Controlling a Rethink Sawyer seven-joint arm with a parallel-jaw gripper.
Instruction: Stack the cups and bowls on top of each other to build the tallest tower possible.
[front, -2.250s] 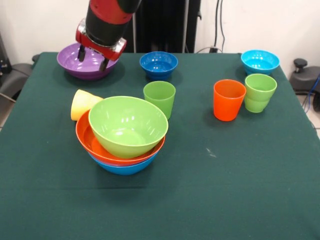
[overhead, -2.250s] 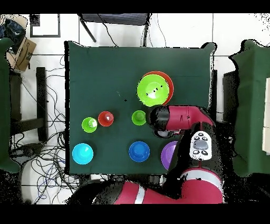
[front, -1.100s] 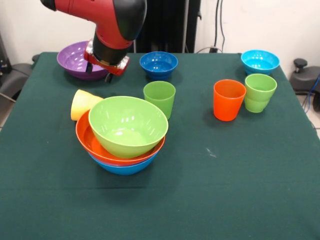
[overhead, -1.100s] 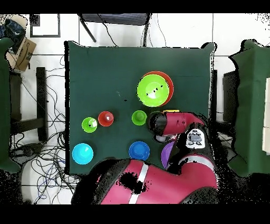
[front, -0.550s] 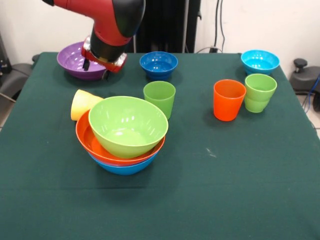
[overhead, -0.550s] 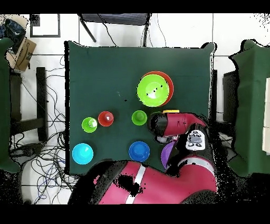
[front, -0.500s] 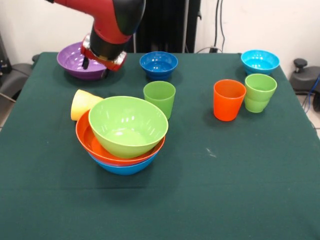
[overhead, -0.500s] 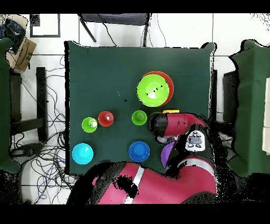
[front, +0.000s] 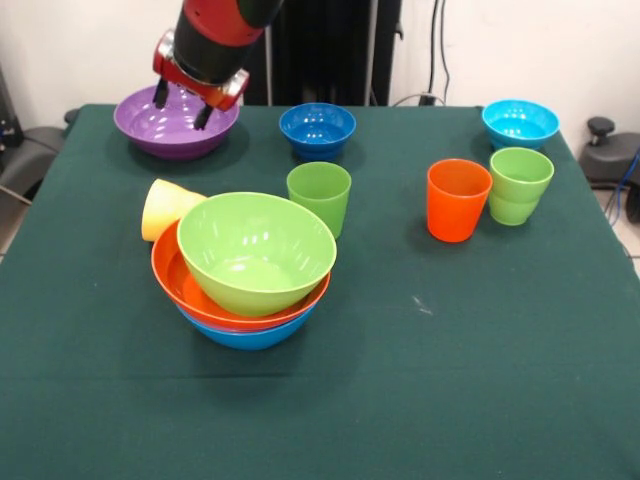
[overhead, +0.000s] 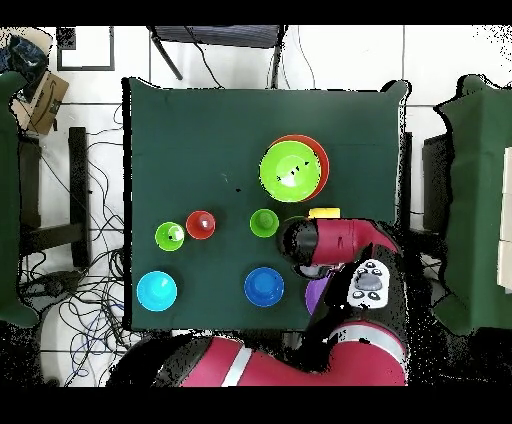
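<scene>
A dark green cloth covers the table (front: 470, 350). On it, at the far left, stands the purple bowl (front: 170, 125), with the dark blue bowl (front: 317, 128) to its right and the turquoise bowl (front: 520, 122) at the far right corner. The orange cup (front: 458, 200) and light green cup (front: 519, 185) stand touching. The green cup (front: 320, 197) stands mid-table. The yellow cup (front: 166, 208) lies tipped against the tower (front: 250, 270), whose blue bowl rests on the cloth.
</scene>
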